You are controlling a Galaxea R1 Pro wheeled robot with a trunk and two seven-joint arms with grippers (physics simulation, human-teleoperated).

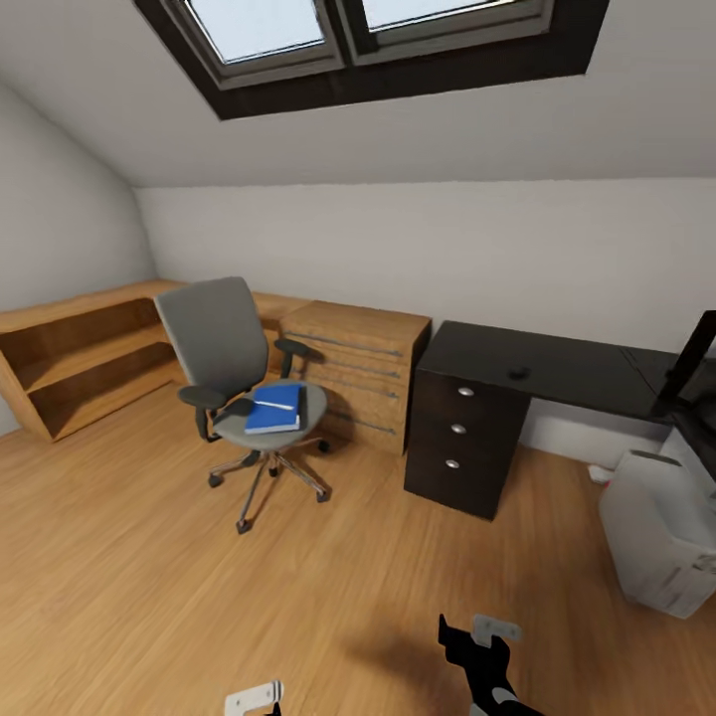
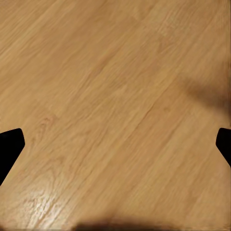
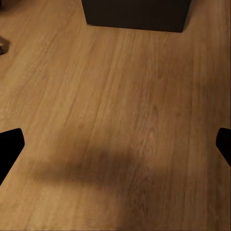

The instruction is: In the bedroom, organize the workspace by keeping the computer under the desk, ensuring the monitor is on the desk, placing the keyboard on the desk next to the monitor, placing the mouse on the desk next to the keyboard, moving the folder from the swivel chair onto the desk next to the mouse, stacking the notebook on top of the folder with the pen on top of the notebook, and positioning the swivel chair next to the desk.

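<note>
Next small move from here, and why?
Probably roll the base toward the swivel chair. The blue folder lies on its seat with a white pen across it, well beyond both arms; the left pincer and right pincer are open over bare floor.

Black right claw (image 1: 475, 636) with a light grey plate; left claw (image 1: 254, 699) grey-plated too.

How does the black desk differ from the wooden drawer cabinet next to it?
The desk has a glossy black top and dark drawers with round silver knobs; the cabinet is light wood with long bar handles. The desk stretches far along the wall; the cabinet is short. Both stand on the floor against the white wall.
</note>
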